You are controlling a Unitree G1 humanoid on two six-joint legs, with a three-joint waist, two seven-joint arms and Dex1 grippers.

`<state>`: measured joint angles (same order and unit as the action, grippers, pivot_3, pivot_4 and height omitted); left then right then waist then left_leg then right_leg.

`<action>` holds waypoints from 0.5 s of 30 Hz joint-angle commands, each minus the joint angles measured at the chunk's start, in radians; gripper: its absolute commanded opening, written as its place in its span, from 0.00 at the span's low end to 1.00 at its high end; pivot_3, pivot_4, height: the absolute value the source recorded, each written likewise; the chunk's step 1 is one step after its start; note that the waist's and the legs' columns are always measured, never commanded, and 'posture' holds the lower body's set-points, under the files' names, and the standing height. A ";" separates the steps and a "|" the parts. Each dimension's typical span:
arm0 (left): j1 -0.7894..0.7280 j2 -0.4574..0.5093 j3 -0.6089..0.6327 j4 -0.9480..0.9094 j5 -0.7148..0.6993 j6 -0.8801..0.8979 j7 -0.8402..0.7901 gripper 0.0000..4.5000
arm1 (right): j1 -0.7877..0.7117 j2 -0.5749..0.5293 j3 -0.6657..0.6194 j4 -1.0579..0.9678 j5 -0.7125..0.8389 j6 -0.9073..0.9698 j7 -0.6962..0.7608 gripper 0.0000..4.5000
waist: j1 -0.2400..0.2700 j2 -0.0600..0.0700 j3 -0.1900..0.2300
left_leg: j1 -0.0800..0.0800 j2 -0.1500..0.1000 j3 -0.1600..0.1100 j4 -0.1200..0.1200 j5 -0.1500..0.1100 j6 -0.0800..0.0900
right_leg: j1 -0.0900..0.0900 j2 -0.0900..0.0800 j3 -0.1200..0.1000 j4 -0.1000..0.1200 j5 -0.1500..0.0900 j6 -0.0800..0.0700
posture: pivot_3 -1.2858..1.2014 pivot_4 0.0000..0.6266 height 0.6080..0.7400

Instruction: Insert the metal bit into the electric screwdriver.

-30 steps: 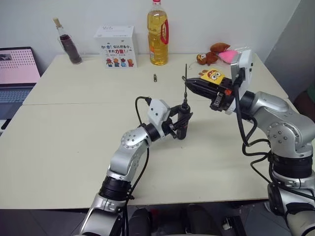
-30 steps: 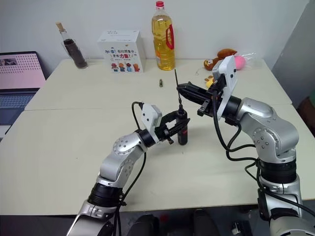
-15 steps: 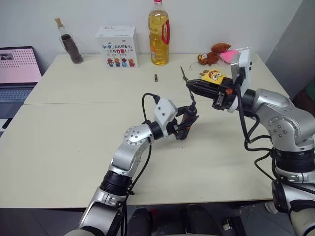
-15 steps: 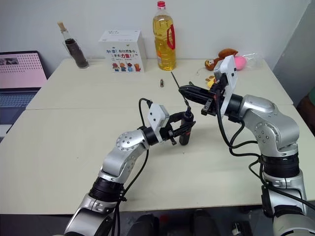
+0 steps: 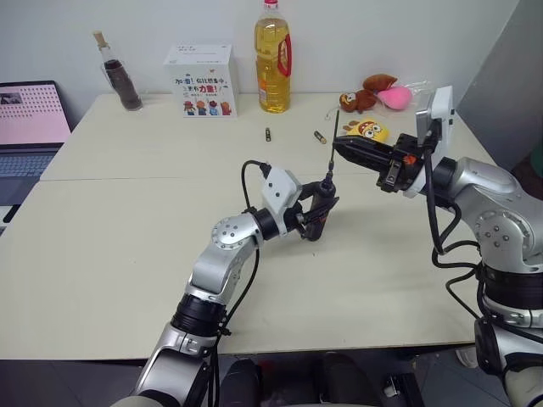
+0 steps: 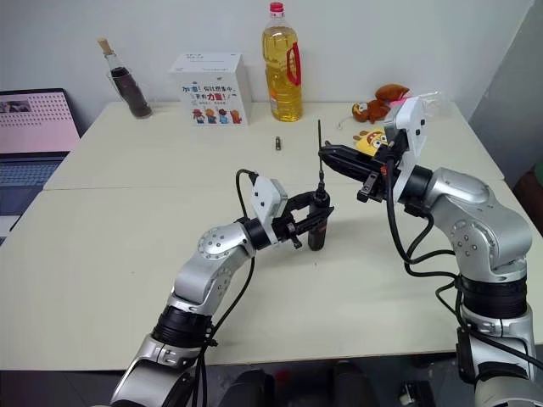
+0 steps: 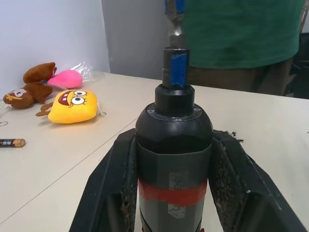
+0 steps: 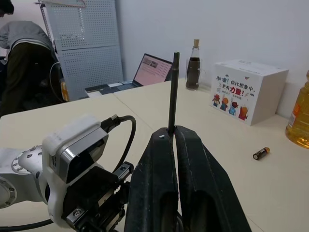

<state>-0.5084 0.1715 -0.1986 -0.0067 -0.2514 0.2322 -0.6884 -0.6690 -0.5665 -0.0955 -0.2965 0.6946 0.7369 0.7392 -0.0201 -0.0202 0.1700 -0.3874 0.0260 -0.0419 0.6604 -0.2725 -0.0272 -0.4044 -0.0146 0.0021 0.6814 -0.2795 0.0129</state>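
Metal bit (image 6: 320, 149) stands nearly upright above the middle of the table (image 6: 127, 254), pinched partway along its length between the closed fingers of the right end effector (image 6: 327, 154), which reaches in level from the right. Its upper part rises above those fingers, and its lower end comes down to the chuck of the electric screwdriver (image 6: 318, 222); how far it sits in the chuck cannot be told. The screwdriver stands upright, chuck end up, its black body clamped between the two fingers of the left end effector (image 6: 312, 225). In the left wrist view the red band of the screwdriver (image 7: 174, 166) sits between the black fingers (image 7: 113, 188).

Farther back on the table stand a yellow oil bottle (image 6: 284, 64), a white box (image 6: 208, 78) and a dark glass bottle (image 6: 125, 82). A small battery (image 6: 277, 142) lies behind the end effectors, soft toys (image 6: 383, 97) lie at the right rear, and a laptop (image 6: 34, 136) sits at the left.
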 commanded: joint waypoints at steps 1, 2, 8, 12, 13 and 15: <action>0.012 0.002 0.004 -0.021 -0.014 0.003 -0.013 0.36 | 0.036 -0.013 0.005 0.011 -0.021 0.010 -0.015 0.01 | 0.000 0.000 0.000 | 0.000 0.000 0.000 0.000 0.000 0.000 | 0.000 0.000 0.000 0.000 0.000 0.000 | 0.52 0.24 1.00; 0.012 0.003 0.004 -0.021 -0.014 0.003 -0.013 0.36 | 0.039 -0.015 0.007 0.011 -0.023 0.008 -0.014 0.01 | 0.000 0.000 0.000 | 0.000 0.000 0.000 0.000 0.000 0.000 | 0.000 0.000 0.000 0.000 0.000 0.000 | 0.52 0.24 1.00; 0.015 0.004 0.003 -0.023 -0.009 -0.001 -0.011 0.36 | 0.039 -0.013 0.028 0.007 -0.041 -0.001 -0.022 0.01 | 0.000 0.000 0.000 | 0.001 0.000 0.000 0.000 0.000 0.000 | 0.001 0.000 0.000 0.000 0.000 0.000 | 0.52 0.24 1.00; 0.017 0.001 0.005 -0.026 0.002 -0.005 0.006 0.36 | 0.040 -0.013 0.031 -0.012 -0.041 0.020 -0.057 0.01 | 0.000 0.000 0.000 | 0.001 0.000 0.000 0.000 0.000 0.000 | 0.001 0.000 0.000 0.000 0.000 0.000 | 0.52 0.24 1.00; 0.018 0.000 0.004 -0.025 0.004 -0.006 0.008 0.36 | 0.041 -0.010 0.029 -0.023 -0.033 0.030 -0.068 0.01 | 0.000 0.000 0.000 | 0.001 0.000 0.000 0.000 0.000 0.000 | 0.001 0.000 0.000 0.000 0.000 0.000 | 0.52 0.24 1.00; 0.020 -0.003 0.001 -0.024 0.005 -0.007 0.011 0.36 | 0.042 -0.005 0.029 -0.039 -0.020 0.043 -0.084 0.01 | 0.000 0.000 0.000 | 0.001 0.000 0.000 0.000 0.000 0.000 | 0.001 0.000 0.000 0.000 0.000 0.000 | 0.52 0.24 1.00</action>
<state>-0.5029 0.1695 -0.1922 -0.0069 -0.2519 0.2316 -0.6799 -0.6486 -0.5667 -0.0810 -0.3411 0.6885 0.7315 0.6865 -0.0200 -0.0203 0.1698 -0.3862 0.0261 -0.0417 0.6604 -0.2725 -0.0272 -0.4036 -0.0145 0.0025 0.6816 -0.2795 0.0129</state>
